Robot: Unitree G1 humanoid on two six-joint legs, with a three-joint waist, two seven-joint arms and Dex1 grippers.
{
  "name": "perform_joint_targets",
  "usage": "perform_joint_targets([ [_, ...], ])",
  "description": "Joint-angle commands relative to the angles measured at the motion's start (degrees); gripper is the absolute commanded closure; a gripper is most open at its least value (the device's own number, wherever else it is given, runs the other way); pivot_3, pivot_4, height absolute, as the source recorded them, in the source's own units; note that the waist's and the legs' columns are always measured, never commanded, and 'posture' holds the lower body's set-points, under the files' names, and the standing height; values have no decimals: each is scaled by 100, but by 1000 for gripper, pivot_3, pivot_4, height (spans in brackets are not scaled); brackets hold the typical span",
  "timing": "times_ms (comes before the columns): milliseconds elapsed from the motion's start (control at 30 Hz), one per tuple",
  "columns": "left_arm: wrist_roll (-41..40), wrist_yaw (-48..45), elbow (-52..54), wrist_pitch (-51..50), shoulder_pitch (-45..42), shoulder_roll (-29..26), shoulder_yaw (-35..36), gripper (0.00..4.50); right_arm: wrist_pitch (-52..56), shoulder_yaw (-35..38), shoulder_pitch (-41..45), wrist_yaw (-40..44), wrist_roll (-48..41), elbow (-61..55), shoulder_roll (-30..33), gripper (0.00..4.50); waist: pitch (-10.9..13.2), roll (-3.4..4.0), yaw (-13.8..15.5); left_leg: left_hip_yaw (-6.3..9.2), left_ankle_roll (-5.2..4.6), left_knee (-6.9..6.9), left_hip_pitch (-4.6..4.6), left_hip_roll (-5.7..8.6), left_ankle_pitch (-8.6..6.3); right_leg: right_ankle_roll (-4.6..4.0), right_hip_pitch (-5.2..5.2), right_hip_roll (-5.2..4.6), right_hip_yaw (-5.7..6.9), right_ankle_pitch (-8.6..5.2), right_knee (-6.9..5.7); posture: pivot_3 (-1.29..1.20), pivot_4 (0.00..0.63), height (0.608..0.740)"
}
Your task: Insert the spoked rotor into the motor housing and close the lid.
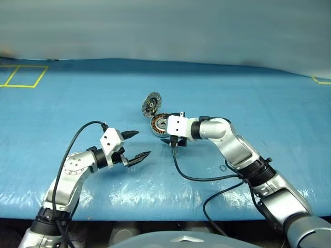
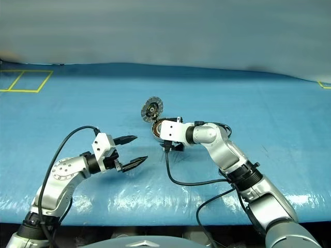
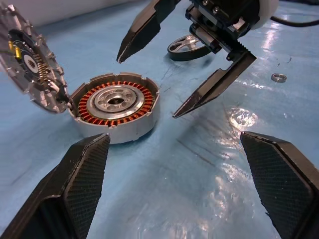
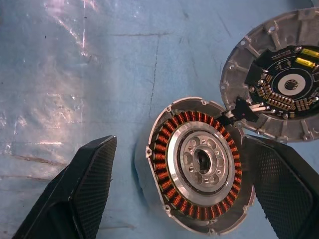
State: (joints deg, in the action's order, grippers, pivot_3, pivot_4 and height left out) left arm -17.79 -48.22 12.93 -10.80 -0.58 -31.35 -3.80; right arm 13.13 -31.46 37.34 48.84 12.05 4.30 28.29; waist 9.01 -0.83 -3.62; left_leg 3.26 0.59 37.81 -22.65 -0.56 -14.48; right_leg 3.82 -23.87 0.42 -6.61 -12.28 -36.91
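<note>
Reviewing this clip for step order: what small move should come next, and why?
Probably the right gripper should swing back to the spoked rotor and grasp it: its jaws are open and empty over the motor housing, the windings are bare, the lid stands open, and the rotor lies on the mat behind.

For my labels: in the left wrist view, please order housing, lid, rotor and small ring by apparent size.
1. housing
2. lid, partly cut off
3. rotor, farther away and partly hidden, so unsure
4. small ring
</note>
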Motion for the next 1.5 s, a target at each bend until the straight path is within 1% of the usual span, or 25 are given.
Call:
perform_joint_targets([
  [33, 6, 130, 352, 85, 109, 36, 81, 31, -273, -170, 333, 228, 260, 473, -117, 280, 1, 0, 9, 1, 0, 0, -1, 1, 0, -2, 0, -1, 1, 1, 1, 0, 150, 740],
  [133, 34, 197, 463, 80, 265, 79, 20, 31, -627, -384, 578, 309, 591, 988, -194, 280, 2, 2, 2, -1, -2, -1, -1, 3, -1, -20, 0, -4, 0, 12, 2, 0, 150, 740],
  [200, 60, 228, 496, 80, 316, 99, -9, 31, -741, -399, 659, 347, 647, 1229, -279, 280, 3, 4, -2, -1, -2, -3, -1, 3, -1, -24, -2, -4, 0, 14, 1, 0, 150, 740],
  [300, 67, 252, 540, 68, 350, 109, -28, 31, -811, -386, 729, 444, 702, 1437, -369, 280, 3, 4, -14, 1, -1, -1, 1, -1, -1, -24, 0, -1, 3, 14, -1, 0, 150, 740],
  [500, 153, 328, 528, 99, 381, 132, -74, 31, -1063, -563, 806, 661, 1050, 1729, -344, 280, 3, 5, -13, 0, 0, 2, 6, 0, -1, -22, 4, -2, 3, 14, -3, 0, 150, 740],
  [600, 186, 352, 529, 110, 385, 165, -151, 0, -1106, -588, 820, 796, 1151, 1719, -320, 873, 2, 5, -7, 1, 0, 3, 7, 1, -1, -22, 6, -3, 4, 14, -2, 0, 150, 740],
  [733, 212, 335, 496, 113, 352, 206, -205, 0, -1096, -495, 848, 873, 1183, 1669, -320, 2134, 1, 5, -11, 1, 0, 4, 12, 1, -1, -22, 11, -3, 4, 14, -3, 0, 150, 740],
  [1000, 210, 311, 404, 129, 275, 245, -241, 0, -803, -180, 732, 1048, 918, 1578, -399, 2134, 1, 6, -27, -1, 6, 5, 21, -2, 5, -21, 15, 0, 2, 6, -9, 0, 150, 740],
  [1133, 243, 276, 360, 140, 261, 231, -279, 0, -313, 183, 602, 1303, 353, 1293, -566, 2134, 1, 6, -21, 0, 6, 4, 20, 0, 4, -20, 15, -1, 3, 10, -7, 0, 150, 740],
  [1233, 13, 246, 399, 56, 259, 344, -237, 0, 209, 496, 527, 1491, -126, 1075, -739, 2134, 2, 7, -26, 3, 5, 0, 17, 0, 4, -22, 12, -1, 4, 16, -7, 0, 150, 740],
  [1333, -141, 255, 446, -31, 218, 431, -172, 0, 229, 452, 514, 1441, -41, 1023, -650, 2134, 3, 8, -27, 4, 5, -3, 12, -1, 3, -30, 6, -1, 6, 20, -7, 0, 150, 740],
  [1500, -11, 236, 357, -7, 168, 381, -250, 0, 217, 455, 484, 1276, -39, 1114, -641, 2134, 3, 9, -26, 8, 5, -1, 10, -1, 4, -16, 7, 0, 12, 11, -7, 0, 150, 740],
])
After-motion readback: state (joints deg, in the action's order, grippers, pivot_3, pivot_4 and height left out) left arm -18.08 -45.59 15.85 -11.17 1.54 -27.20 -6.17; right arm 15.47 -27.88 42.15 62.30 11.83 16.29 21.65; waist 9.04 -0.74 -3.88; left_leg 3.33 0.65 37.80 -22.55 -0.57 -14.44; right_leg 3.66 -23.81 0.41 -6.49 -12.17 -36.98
